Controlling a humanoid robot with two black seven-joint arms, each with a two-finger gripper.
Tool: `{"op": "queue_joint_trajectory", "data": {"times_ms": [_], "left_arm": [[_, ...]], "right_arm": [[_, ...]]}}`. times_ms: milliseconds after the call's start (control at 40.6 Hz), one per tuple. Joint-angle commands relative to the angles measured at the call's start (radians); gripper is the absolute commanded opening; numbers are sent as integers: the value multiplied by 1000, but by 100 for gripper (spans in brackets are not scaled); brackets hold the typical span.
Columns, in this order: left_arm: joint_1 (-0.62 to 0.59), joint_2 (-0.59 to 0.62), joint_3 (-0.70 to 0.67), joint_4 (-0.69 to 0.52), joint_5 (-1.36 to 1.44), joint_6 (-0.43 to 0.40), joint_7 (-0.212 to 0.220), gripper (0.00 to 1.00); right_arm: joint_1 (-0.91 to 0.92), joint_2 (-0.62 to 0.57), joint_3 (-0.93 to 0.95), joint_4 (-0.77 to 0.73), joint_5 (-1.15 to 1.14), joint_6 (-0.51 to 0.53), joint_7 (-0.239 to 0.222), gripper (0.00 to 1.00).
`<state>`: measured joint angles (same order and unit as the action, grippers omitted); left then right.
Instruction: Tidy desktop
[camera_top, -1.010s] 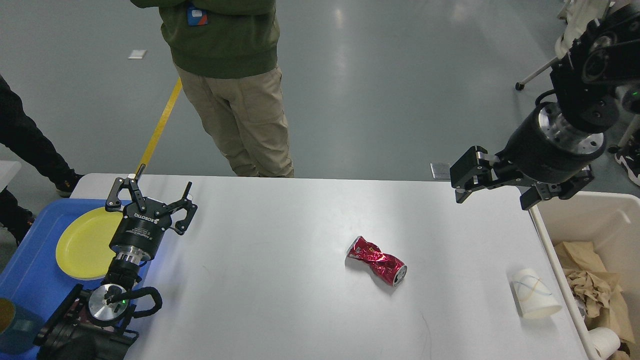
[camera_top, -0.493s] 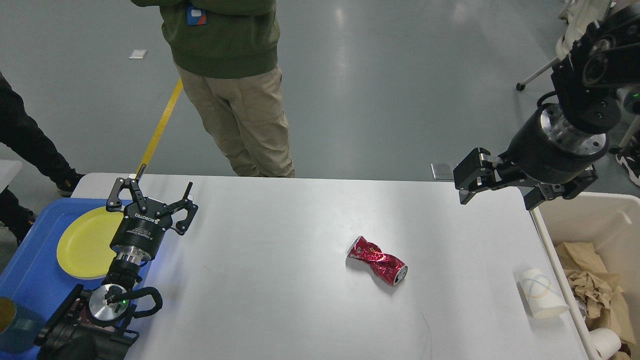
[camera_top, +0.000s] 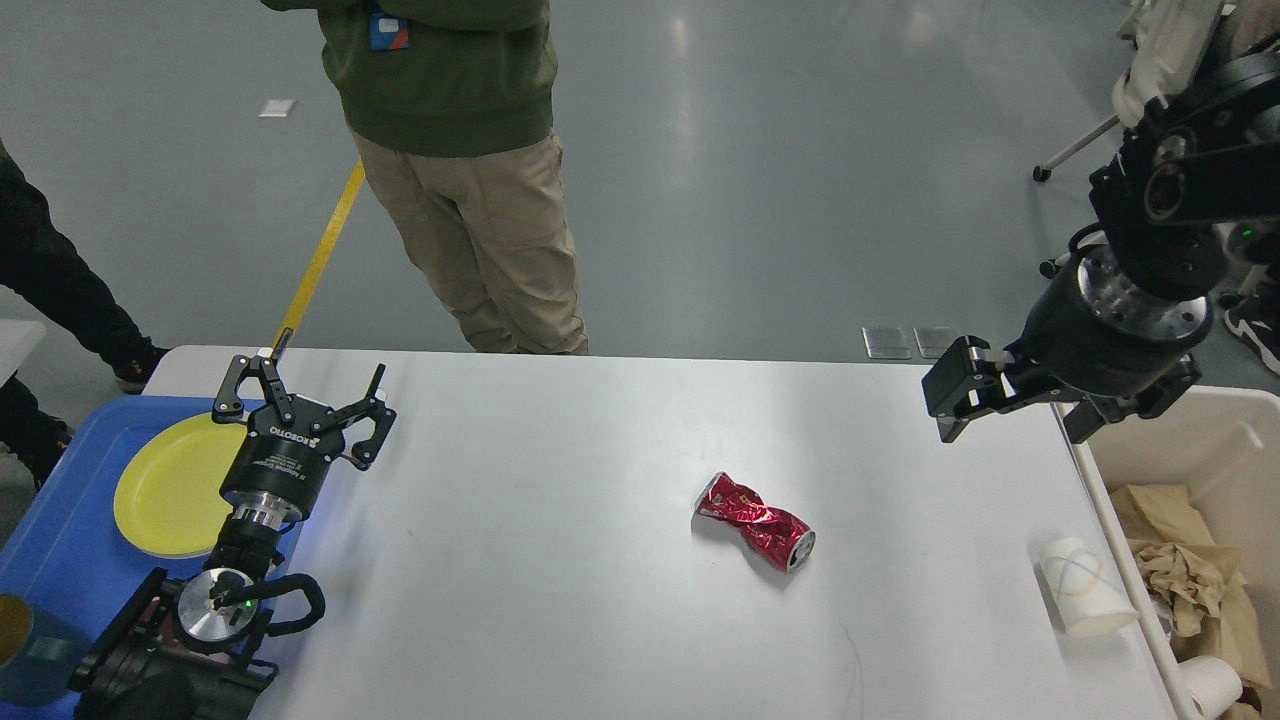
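1. The white desk (camera_top: 560, 440) is filling the middle of the view, lying between the two hands and stretching from the blue tray (camera_top: 60, 560) on the left to the beige bin (camera_top: 1200, 440) on the right.
2. A crushed red can (camera_top: 755, 522) is lying on its side near the desk's middle, well apart from both hands.
3. A white paper cup (camera_top: 1083, 588) is lying tipped over near the desk's right edge, just beside the bin.
4. The left hand (camera_top: 300, 392) is hovering over the desk's far left corner with its fingers spread wide, grasping nothing, next to a yellow plate (camera_top: 165, 490) in the tray.
5. The right hand (camera_top: 1015, 400) is hanging above the desk's far right corner with its fingers apart and nothing between them.
6. Crumpled brown paper (camera_top: 1190, 580) is sitting inside the bin.
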<state>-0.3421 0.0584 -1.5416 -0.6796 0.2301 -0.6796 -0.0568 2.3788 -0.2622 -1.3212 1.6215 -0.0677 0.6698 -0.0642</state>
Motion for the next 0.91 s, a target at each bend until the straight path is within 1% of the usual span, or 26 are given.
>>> {"op": "queue_joint_trajectory", "data": {"times_ms": [0, 49, 74, 197, 246, 271, 345, 394, 444, 591, 690, 887], "left_arm": [[0, 0, 0, 0, 0, 0, 0, 96], [0, 0, 0, 0, 0, 0, 0, 96], [0, 0, 0, 0, 0, 0, 0, 96], [0, 0, 0, 0, 0, 0, 0, 96], [0, 0, 0, 0, 0, 0, 0, 96], [0, 0, 0, 0, 0, 0, 0, 96], [0, 0, 0, 0, 0, 0, 0, 96], [0, 0, 0, 0, 0, 0, 0, 96], [0, 0, 0, 0, 0, 0, 0, 96], [2, 0, 0, 0, 0, 0, 0, 96], [0, 1, 0, 0, 0, 2, 0, 96], [0, 0, 0, 0, 0, 0, 0, 96]], "right_arm": [[-53, -12, 10, -17, -81, -6, 24, 99], [-88, -15, 10, -46, -112, -16, 44, 99], [-134, -15, 10, -75, -135, -28, 70, 98], [-242, -20, 7, -132, -196, -73, 158, 96], [-289, -32, 7, -146, -230, -102, 185, 95], [-346, -45, -1, -159, -257, -140, 204, 95], [-441, -49, -9, -192, -299, -203, 213, 95], [-513, -51, -18, -227, -329, -228, 215, 95], [-608, -63, -23, -291, -365, -242, 215, 95], [-786, -100, -24, -432, -382, -262, 213, 95], [-887, -109, -29, -526, -382, -320, 213, 95], [-966, -150, -20, -586, -382, -372, 215, 95]]}}
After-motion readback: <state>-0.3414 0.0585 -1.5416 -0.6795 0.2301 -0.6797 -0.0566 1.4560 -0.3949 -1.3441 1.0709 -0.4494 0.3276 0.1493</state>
